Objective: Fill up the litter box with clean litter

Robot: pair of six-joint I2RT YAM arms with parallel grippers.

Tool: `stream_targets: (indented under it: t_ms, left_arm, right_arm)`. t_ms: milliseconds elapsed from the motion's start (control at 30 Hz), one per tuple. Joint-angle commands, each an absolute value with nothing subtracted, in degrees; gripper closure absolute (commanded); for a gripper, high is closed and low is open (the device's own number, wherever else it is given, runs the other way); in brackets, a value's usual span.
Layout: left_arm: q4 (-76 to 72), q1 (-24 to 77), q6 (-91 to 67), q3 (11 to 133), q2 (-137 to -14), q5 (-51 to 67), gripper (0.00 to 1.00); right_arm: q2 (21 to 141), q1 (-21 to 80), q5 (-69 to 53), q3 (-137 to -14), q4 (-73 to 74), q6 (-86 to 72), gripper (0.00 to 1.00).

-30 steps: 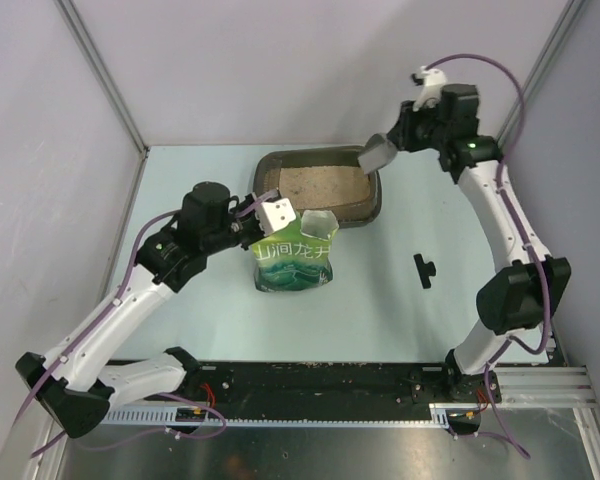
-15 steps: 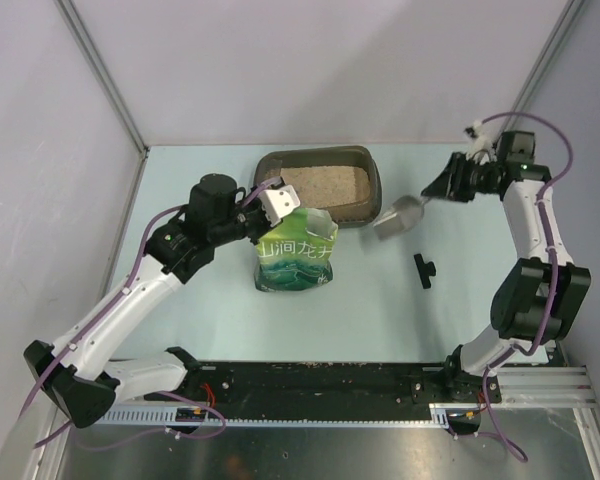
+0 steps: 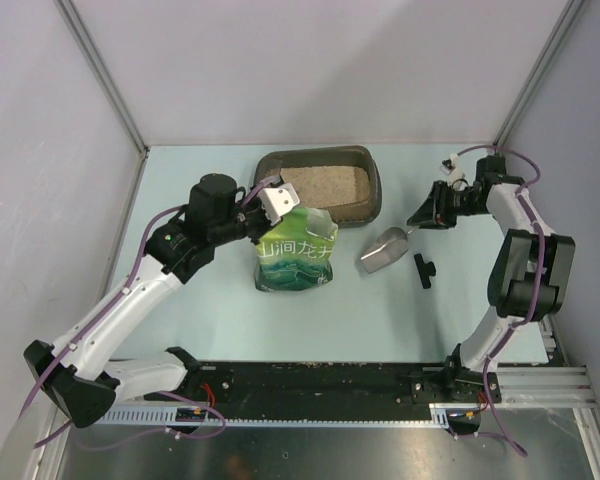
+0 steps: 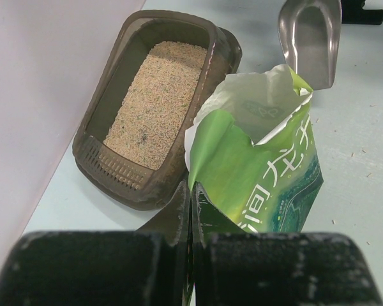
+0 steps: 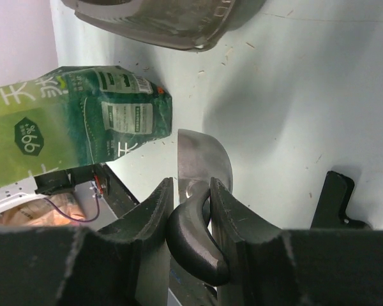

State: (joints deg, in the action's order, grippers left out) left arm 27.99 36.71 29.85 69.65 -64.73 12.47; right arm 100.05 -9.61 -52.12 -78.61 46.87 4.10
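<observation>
The table (image 3: 380,320) leaves the right gripper (image 3: 425,213) open room mainly toward the robot's side, while a side wall stands near its outer flank. The litter box (image 3: 378,195) lies just beyond the left gripper (image 3: 277,208), its floor covered with clean litter (image 3: 325,183). Below that gripper stands the green bag (image 3: 295,258), whose torn top edge its fingers pinch at one side. A tug there would likely tip the bag and spill it. The right gripper is clamped on the handle of the metal scoop (image 3: 382,250), which looks empty and hangs ahead of it to the right of the bag. Entering the narrow mouth crooked could snag the lip. A small black piece (image 3: 423,268) on the table beside the scoop could be knocked.
</observation>
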Motion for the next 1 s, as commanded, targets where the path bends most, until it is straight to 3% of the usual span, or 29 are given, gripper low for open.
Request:
stream_targets:
  t_ms: [0,267,367,533,567,633,667,767,967]
  left_arm:
    - [22.32,36.65,28.39,70.23,-62.93,14.06,1.0]
    - [22.41,36.56,28.83,70.31,-63.19,13.8,1.0]
    - [22.41,36.65,28.83,70.22,-63.28,13.8,1.0]
    - [22.33,36.65,28.74,70.05,-63.37,14.06,1.0]
    - [22.32,36.65,28.83,70.05,-63.28,14.41,1.0]
    - [22.24,36.65,28.74,70.22,-63.54,14.5,1.0]
    - [22.24,36.65,28.83,70.31,-63.46,14.85,1.0]
    - [22.32,36.56,28.83,70.31,-63.28,15.12,1.0]
    - [21.89,36.65,28.13,68.82,-62.05,15.56,1.0]
  right_arm:
    - [104.23,-10.55,-56.42,-78.75,43.25,0.27,1.0]
    - [113.99,-13.36,-54.67,-78.75,40.26,-3.86,0.94]
    - [116.09,-13.97,-53.27,-78.75,39.38,-4.92,0.69]
    - [116.28,-14.24,-51.68,-78.75,39.64,-5.62,0.5]
    - [115.58,-14.33,-50.55,-78.75,40.16,-6.32,0.41]
    - [114.53,-15.2,-48.0,-78.84,40.6,-7.46,0.31]
    - [113.65,-15.64,-44.68,-78.75,40.69,-8.17,0.17]
    - [109.61,-18.62,-37.3,-78.75,41.13,-11.77,0.01]
    - [97.14,-18.12,-32.6,-79.98,43.95,-6.6,0.0]
